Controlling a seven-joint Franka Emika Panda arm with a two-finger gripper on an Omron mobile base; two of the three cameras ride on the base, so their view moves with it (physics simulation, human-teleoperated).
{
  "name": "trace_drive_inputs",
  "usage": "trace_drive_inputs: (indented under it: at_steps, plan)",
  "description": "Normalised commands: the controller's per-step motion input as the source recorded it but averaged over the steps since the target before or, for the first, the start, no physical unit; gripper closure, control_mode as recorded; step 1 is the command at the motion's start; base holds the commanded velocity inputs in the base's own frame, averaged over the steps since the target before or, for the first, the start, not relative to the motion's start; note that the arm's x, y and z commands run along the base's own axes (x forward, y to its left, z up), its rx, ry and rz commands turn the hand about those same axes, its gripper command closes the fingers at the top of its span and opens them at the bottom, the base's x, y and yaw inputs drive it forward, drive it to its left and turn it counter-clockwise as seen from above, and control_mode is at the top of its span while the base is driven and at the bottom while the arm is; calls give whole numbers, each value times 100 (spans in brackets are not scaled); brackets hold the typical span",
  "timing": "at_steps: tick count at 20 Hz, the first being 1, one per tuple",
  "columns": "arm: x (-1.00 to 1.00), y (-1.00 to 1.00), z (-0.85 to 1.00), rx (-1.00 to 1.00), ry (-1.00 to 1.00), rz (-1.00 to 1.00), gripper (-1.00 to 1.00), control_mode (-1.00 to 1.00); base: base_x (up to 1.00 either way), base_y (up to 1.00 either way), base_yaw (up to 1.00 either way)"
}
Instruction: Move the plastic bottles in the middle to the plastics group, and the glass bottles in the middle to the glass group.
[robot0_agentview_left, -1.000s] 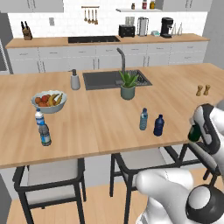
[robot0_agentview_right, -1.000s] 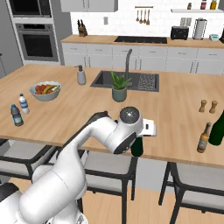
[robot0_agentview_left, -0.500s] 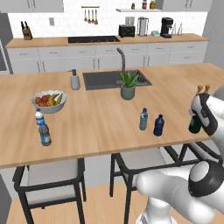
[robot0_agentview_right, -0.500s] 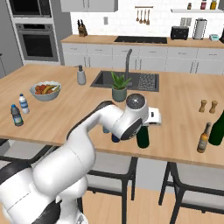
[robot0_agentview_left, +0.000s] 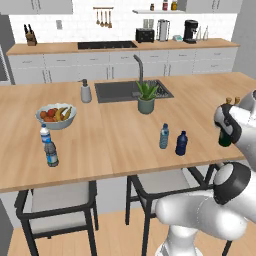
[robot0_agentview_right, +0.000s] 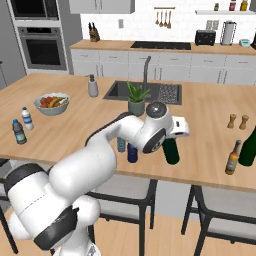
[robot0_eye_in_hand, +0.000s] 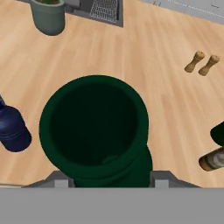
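**A:** Start at the left end of the island counter (robot0_agentview_left: 115, 150). What's there?

**B:** A clear bottle with a blue cap (robot0_agentview_left: 45, 134) and a greyish bottle (robot0_agentview_left: 51, 153) just beside it, near the front edge. Behind them sits a fruit bowl (robot0_agentview_left: 56, 116), and farther back a soap dispenser (robot0_agentview_left: 86, 91) beside the sink (robot0_agentview_left: 120, 90).

**A:** And in the middle?

**B:** A potted plant (robot0_agentview_left: 146, 98) by the sink's front edge. Nearer the front stand the pale-blue water bottle (robot0_agentview_left: 164, 136) and the navy bottle (robot0_agentview_left: 181, 143), close together, both upright.

**A:** Where's the green wine bottle (robot0_agentview_right: 172, 150)?

**B:** Right of those two, upright over the counter near its front edge. Whether its base touches the wood I can't tell. The hand camera looks straight down onto its dark green body (robot0_eye_in_hand: 98, 131), with the navy bottle (robot0_eye_in_hand: 13, 129) to one side.

**A:** Is the gripper (robot0_agentview_right: 175, 131) clenched on it?

**B:** It grasps the bottle near the top; the two finger tips (robot0_eye_in_hand: 59, 180) flank the glass at the bottom of the hand view.

**A:** Farther right?

**B:** Two wooden shakers (robot0_agentview_right: 237, 121) stand well back. Near the front edge are a brown bottle (robot0_agentview_right: 232, 157) and a dark bottle (robot0_agentview_right: 248, 146) at the picture's edge, just beside each other.
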Motion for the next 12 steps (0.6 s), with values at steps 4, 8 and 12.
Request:
trace_drive_inputs:
  at_steps: [4, 8, 12]
  plan:
    - [3, -55, 1, 0, 0, -3, 100, -100, 0, 0, 0]
    - [0, -61, 0, 0, -1, -5, 100, -100, 0, 0, 0]
    - [3, -59, -2, 0, -3, -4, 100, -100, 0, 0, 0]
